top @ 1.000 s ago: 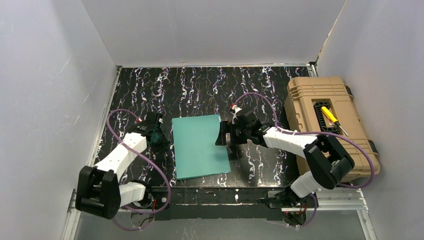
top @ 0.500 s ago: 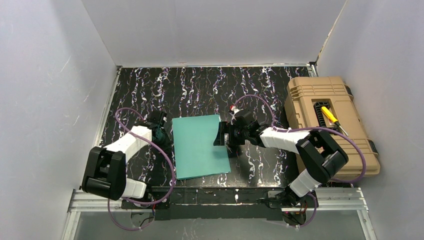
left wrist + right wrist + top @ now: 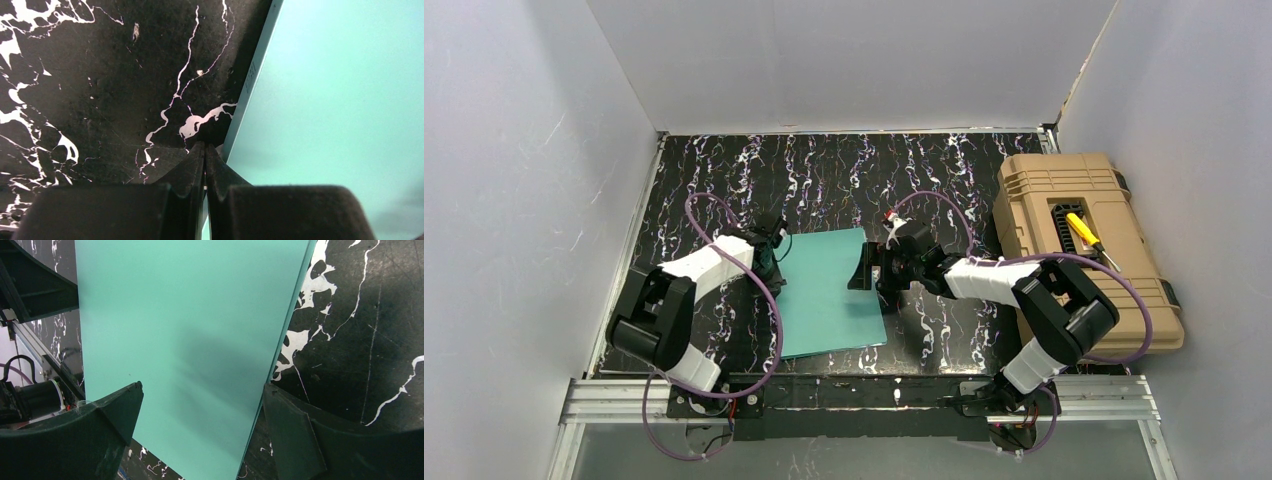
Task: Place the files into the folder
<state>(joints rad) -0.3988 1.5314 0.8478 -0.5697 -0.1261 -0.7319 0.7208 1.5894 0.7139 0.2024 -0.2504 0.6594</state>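
- At the centre of the overhead view, the folder (image 3: 829, 295) lies flat and closed on the black, white-veined table (image 3: 924, 170), its long sides running from the upper middle down toward the lower middle of the frame.
- Only its plain teal cover shows (whether any sheets lie inside cannot be told).
- At the folder's left edge, toward its upper corner, sits the left gripper (image 3: 774, 258). Its jaws are pressed together with no gap and nothing visible between them.
- In the left wrist view the joined tips sit low in the middle of the frame, right at the folder's edge where teal meets black. Whether they touch the edge cannot be told.
- At the folder's right edge, again near the upper corner, is the right gripper (image 3: 869, 270), with its jaws spread wide and nothing gripped.
- In the right wrist view one finger sits at the lower left of the frame and the other at the lower right, near the folder's edge. The teal cover fills the space between them, with a soft shadow on it.
- At the right side of the overhead view a tan toolbox (image 3: 1034, 200) rests on the table against the wall, lid shut, well apart from the folder.
- In the black recess on top of its lid lies a yellow-handled screwdriver (image 3: 1084, 235), slanting down to the right.
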